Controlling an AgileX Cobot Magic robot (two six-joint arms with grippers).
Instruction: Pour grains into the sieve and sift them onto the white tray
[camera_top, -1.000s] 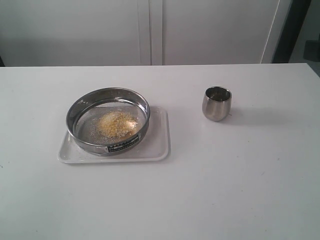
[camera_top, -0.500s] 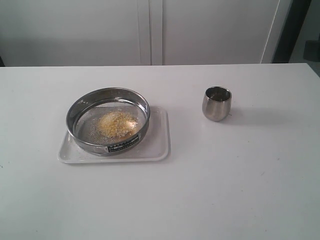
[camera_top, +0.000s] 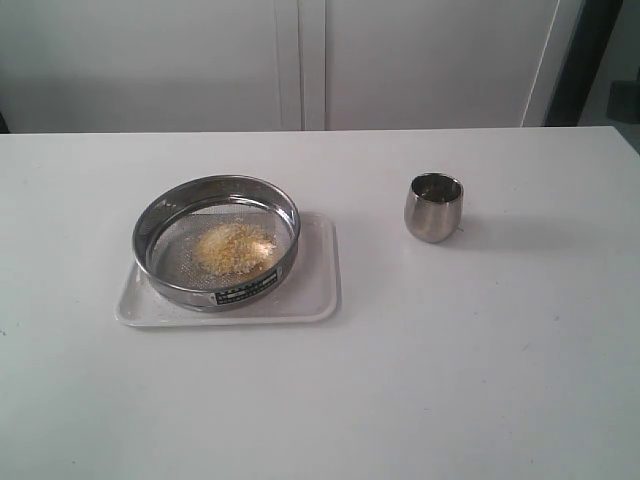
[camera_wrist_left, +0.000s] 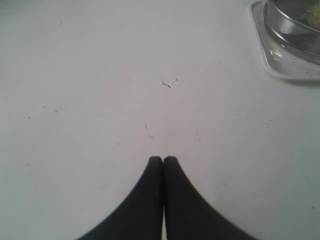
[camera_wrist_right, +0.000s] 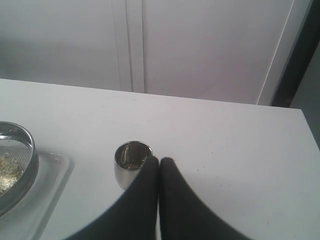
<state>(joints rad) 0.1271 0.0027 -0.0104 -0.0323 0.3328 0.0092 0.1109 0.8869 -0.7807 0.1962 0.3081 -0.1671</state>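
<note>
- Grains (camera_top: 235, 247), a loose golden-yellow heap flecked with paler bits, lie in a low mound on the fine wire mesh near the middle of the sieve (camera_top: 190, 292).
- Round, shallow and steel-walled, the sieve sits level on the white tray (camera_top: 316, 280), mouth upward, its small label plate (camera_top: 246, 290) facing the exterior camera.
- Flat and rectangular with rounded corners and a low rim, the tray lies with its long axis running left to right across the exterior view; the sieve covers its left and middle, and a bare strip shows along the right side.
- A small rounded steel cup (camera_top: 433, 208) stands upright, well apart to the right of the tray, its polished wall catching the light.
- Smooth and white, the table (camera_top: 450, 380) spreads wide and open in front of the tray and cup, and between them; pale cabinet doors (camera_top: 400, 60) rise behind its far edge.
- Left gripper (camera_wrist_left: 163, 160) hangs over bare tabletop, its dark curved fingers pressed together on nothing, with the tray's corner off to one side.
- Right gripper (camera_wrist_right: 159, 160) is likewise closed and empty, with the cup just beyond its tips.
</note>
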